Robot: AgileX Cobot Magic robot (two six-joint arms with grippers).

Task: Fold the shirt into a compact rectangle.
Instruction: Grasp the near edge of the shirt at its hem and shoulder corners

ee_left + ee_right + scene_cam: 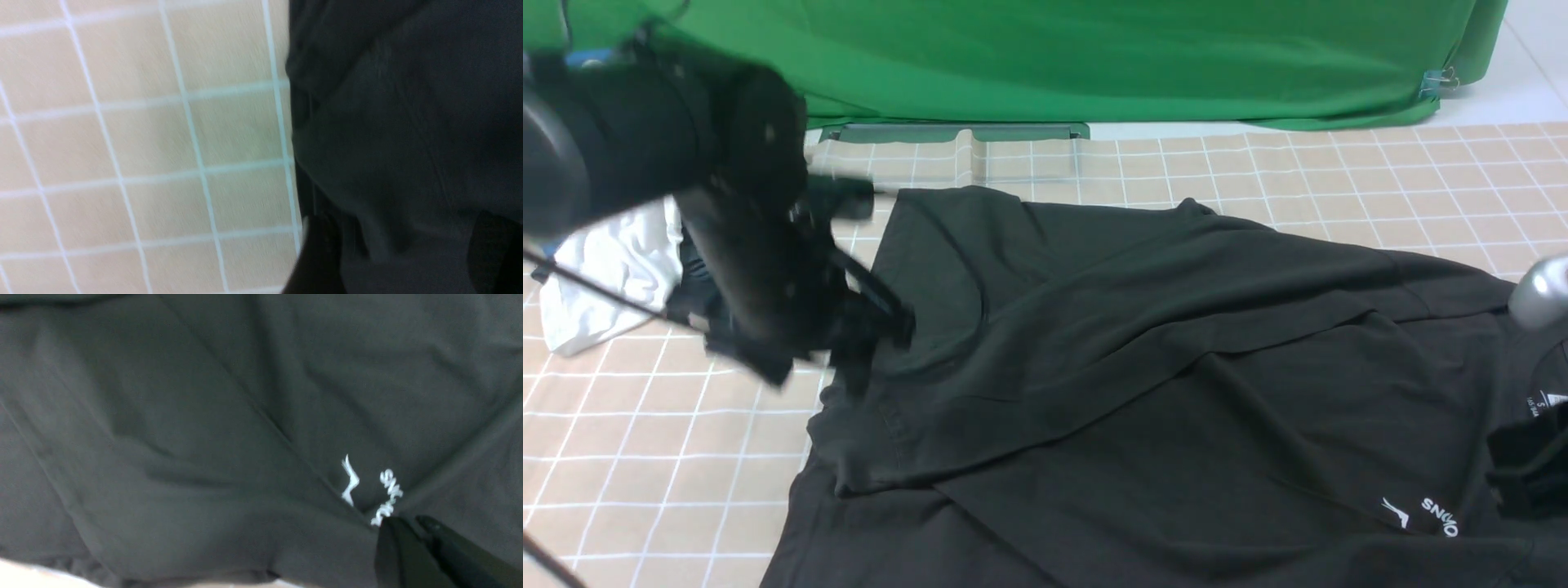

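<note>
The black shirt (1143, 359) lies spread over the checked tablecloth (1258, 171), with its far part folded forward over the body. Its white print (1425, 514) and collar label (1547, 404) show at the right. My left gripper (882, 327) hangs blurred at the shirt's left edge. In the left wrist view that gripper (404, 253) stands open, its two fingers wide apart over the dark shirt (408, 122), gripping nothing. My right gripper (408, 528) is shut beside the print (367, 486), and its tips hang above the shirt (204, 437). It shows at the lower right (1527, 474).
A white garment (605, 269) and dark clothes (694, 282) are bunched behind my left arm. A green backdrop (1094, 57) hangs along the far side, with a grey-green strip (947, 131) at its foot. The checked cloth (143, 143) lies bare left of the shirt.
</note>
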